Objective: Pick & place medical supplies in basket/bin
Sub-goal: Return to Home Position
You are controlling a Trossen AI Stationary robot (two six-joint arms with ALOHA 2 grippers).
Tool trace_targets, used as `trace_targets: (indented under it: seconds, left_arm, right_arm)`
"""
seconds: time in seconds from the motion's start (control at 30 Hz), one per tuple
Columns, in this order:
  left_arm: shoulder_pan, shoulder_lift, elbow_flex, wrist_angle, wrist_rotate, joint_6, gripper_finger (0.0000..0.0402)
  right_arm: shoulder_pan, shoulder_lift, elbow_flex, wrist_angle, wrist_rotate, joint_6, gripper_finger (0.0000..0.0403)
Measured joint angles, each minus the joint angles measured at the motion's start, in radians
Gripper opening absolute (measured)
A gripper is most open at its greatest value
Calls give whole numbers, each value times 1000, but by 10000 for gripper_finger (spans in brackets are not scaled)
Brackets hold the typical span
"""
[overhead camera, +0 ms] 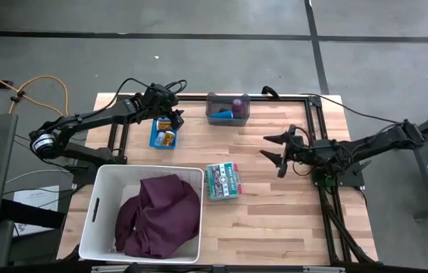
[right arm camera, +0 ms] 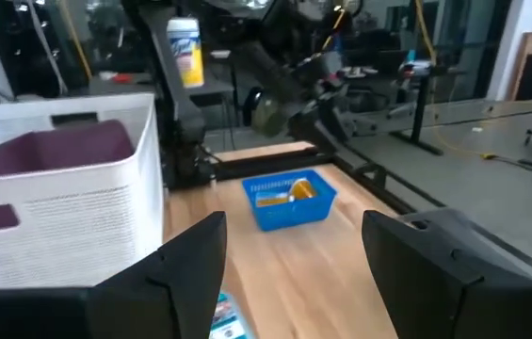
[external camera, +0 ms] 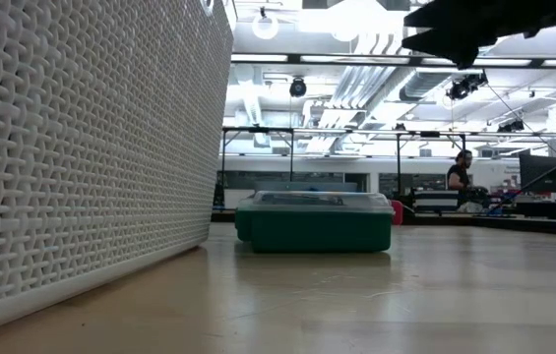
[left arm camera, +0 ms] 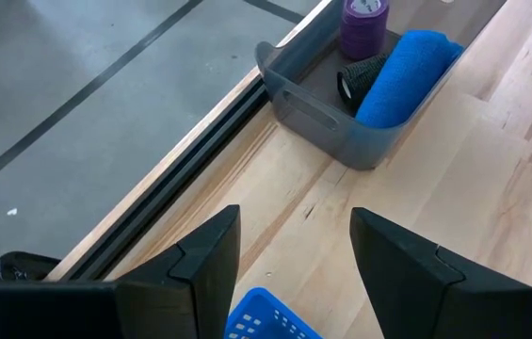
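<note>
My left gripper [overhead camera: 174, 115] [left arm camera: 294, 221] is open and hovers over the far end of a small blue basket [overhead camera: 165, 137] [right arm camera: 289, 200] that holds the orange bottles [overhead camera: 167, 137] [right arm camera: 299, 189]. A grey bin [overhead camera: 227, 115] [left arm camera: 336, 127] at the far edge holds the purple roll [overhead camera: 238, 101] [left arm camera: 364, 24] and the blue roll [overhead camera: 224, 114] [left arm camera: 405, 75]. The maroon cloth [overhead camera: 159, 214] [right arm camera: 54, 151] lies in the white basket [overhead camera: 100, 205] [right arm camera: 68, 231]. A teal patterned pack [overhead camera: 223, 181] [external camera: 317, 221] rests flat on the table. My right gripper [overhead camera: 275, 150] [right arm camera: 294, 226] [external camera: 464, 34] is open above the table, right of the pack.
The white basket's wall [external camera: 81, 147] fills the left of the low view. A black frame rail [overhead camera: 274, 96] [left arm camera: 200, 141] runs along the table's far edge and right side. Bare wood [overhead camera: 274, 220] lies near the pack. A person [external camera: 462, 172] sits far behind the table.
</note>
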Motion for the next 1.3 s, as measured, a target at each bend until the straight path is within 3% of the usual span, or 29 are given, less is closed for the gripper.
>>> trace_targets:
  seconds: [0.2, 0.53, 1.3]
  left_arm:
    - [0, 0, 0, 0, 0, 0, 194]
    - [0, 0, 0, 0, 0, 0, 194]
    - [0, 0, 0, 0, 0, 0, 194]
  right_arm:
    - [-36, -56, -65, 22, 0, -3, 236]
    - [-78, -189, -263, 230, -7, -46, 236]
    - [-76, -479, -335, 45, -1, -81, 236]
